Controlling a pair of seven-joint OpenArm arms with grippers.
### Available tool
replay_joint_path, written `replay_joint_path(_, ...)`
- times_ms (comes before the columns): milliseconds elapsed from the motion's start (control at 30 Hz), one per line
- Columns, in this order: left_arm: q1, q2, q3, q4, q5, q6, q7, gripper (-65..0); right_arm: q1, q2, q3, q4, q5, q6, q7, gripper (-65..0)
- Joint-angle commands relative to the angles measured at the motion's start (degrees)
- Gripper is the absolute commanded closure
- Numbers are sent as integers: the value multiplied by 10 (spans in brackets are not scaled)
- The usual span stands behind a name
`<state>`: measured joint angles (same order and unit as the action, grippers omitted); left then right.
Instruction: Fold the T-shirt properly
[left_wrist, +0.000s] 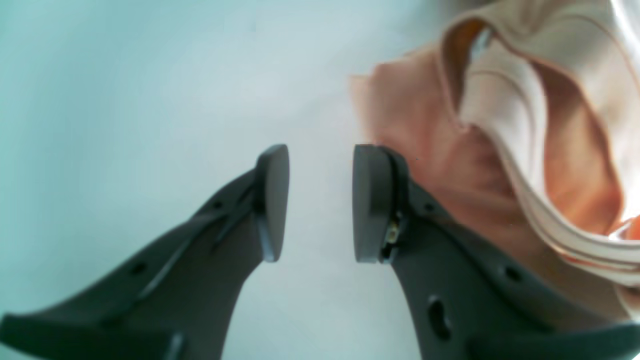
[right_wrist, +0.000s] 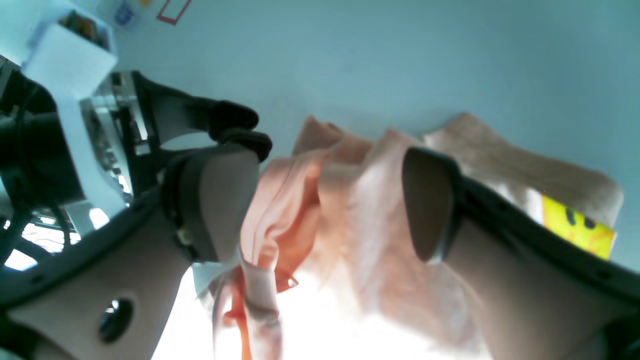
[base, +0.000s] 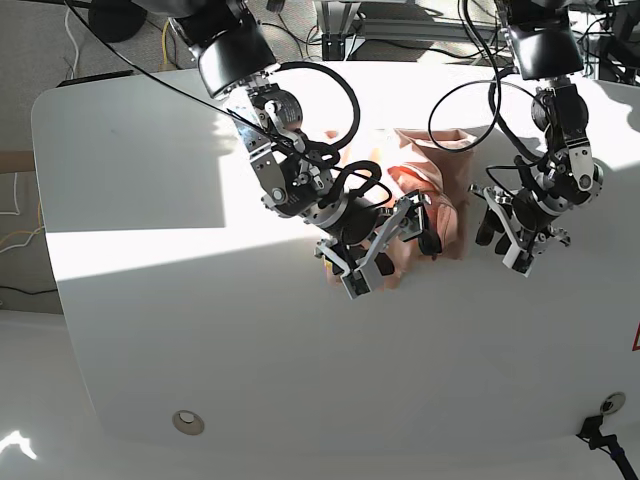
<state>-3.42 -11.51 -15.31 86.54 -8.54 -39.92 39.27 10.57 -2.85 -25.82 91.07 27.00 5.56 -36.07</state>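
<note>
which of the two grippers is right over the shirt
The right gripper, on the base view's left: its open jaws straddle the T-shirt. The left gripper hangs beside it, over bare table.

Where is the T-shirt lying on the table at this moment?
In the base view the T-shirt lies bunched on the white table, near the far middle, under the right end effector and beside the left end effector.

A: Strong light falls across the far part of the table (base: 120, 400); the near part is in shadow.

B: Yes. The right wrist view burns white at the bottom, and the T-shirt (right_wrist: 350, 210) looks soft, perhaps unfocused.
</note>
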Motion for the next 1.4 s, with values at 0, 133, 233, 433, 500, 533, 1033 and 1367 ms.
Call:
replay_joint_path(0, -23, -7, -14, 25, -9, -1, -19, -200, 13, 13, 2, 10, 4, 5, 9, -449)
replay_joint_path(133, -34, -20, -44, 56, -8, -1, -19, -200, 8, 54, 2, 9, 4, 5, 9, -424)
replay_joint_path(233, -35, -22, -45, 76, -8, -1, -19, -200, -16, 83, 1, 15, 4, 5, 9, -421)
replay_joint_path(433, -27, -22, -46, 86, -8, -1, -19, -200, -71, 90, -2, 37, 3, 5, 9, -287)
replay_joint_path(500, -25, -23, -46, 87, -8, -1, -19, -200, -82, 74, -17, 37, 4, 5, 9, -278)
replay_joint_path(533, -25, -23, -46, 87, -8, -1, -19, -200, -83, 66, -32, 37, 2, 5, 9, -278)
replay_joint_path(1033, -25, -30, -98, 139, -8, -1, -18, -200, -11, -53, -103, -14, -159, 9, 8, -278)
replay_joint_path(1367, 49, 5, -3, 218, -11, -1, 55, -193, 74, -8, -21, -50, -157, 10, 8, -275)
